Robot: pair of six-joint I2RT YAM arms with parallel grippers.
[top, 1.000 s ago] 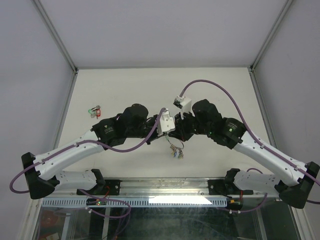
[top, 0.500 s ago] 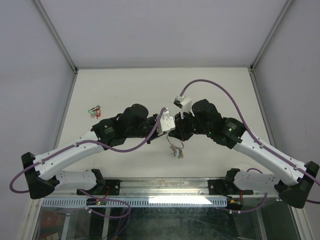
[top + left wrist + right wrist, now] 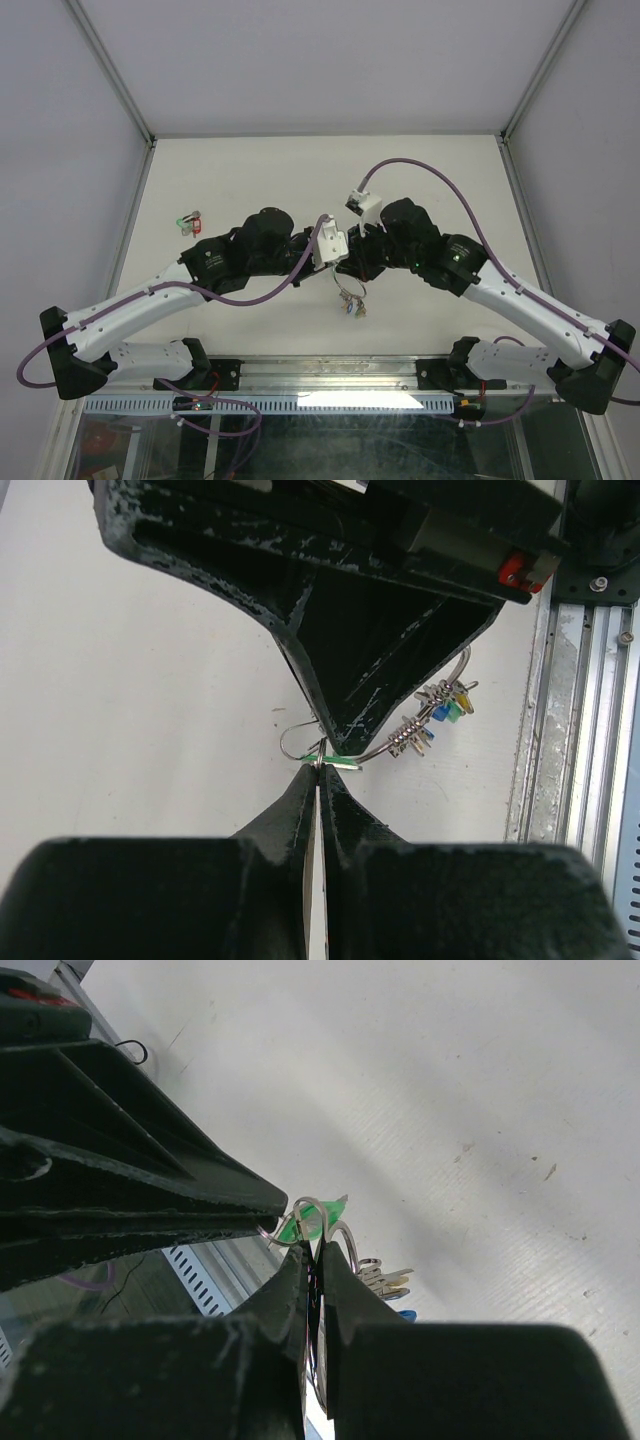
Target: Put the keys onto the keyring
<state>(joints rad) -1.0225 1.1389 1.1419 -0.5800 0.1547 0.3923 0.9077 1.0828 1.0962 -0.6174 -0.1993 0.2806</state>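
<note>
With the right gripper (image 3: 314, 1260) pinching the thin silver wire keyring (image 3: 348, 296), our left gripper (image 3: 316, 770), fingers pressed together, nips a green-tagged silver key (image 3: 298, 1225) at that ring (we judge the threading unfinished). Hanging keys (image 3: 440, 705) dangle below it; red-and-green tagged keys (image 3: 189, 222) lie well left of it.

Soft overhead light keeps the white table (image 3: 250, 170) bright, with faint shadows under the arms (image 3: 240, 260) and a glare streak on the rail (image 3: 360, 400) at its near edge. In the wrist views the left gripper (image 3: 317, 770) and right gripper (image 3: 312, 1250) loom black and blurred near the lens.
</note>
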